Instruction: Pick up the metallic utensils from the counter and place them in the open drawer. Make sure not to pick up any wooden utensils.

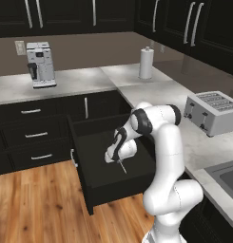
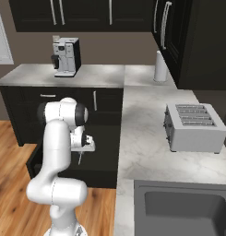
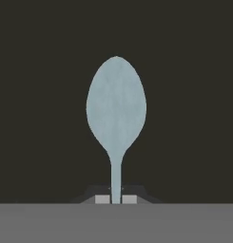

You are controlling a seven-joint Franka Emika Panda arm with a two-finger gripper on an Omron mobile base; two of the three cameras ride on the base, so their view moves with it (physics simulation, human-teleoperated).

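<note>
Over the open drawer (image 1: pixel 96 178), the gripper (image 1: pixel 121 163) pinches the spoon (image 3: pixel 116 111) by its handle, bowl held level, ready to release

The drawer (image 1: pixel 96 187) stands pulled out below the counter (image 1: pixel 151 92). The spoon (image 1: pixel 122 166) hangs over its inside, handle end at 6 o'clock. On the counter, the coffee machine (image 1: pixel 41 65) sits at 10 o'clock, the paper towel roll (image 1: pixel 146 62) at 1, the toaster (image 1: pixel 211 112) at 3.
</note>
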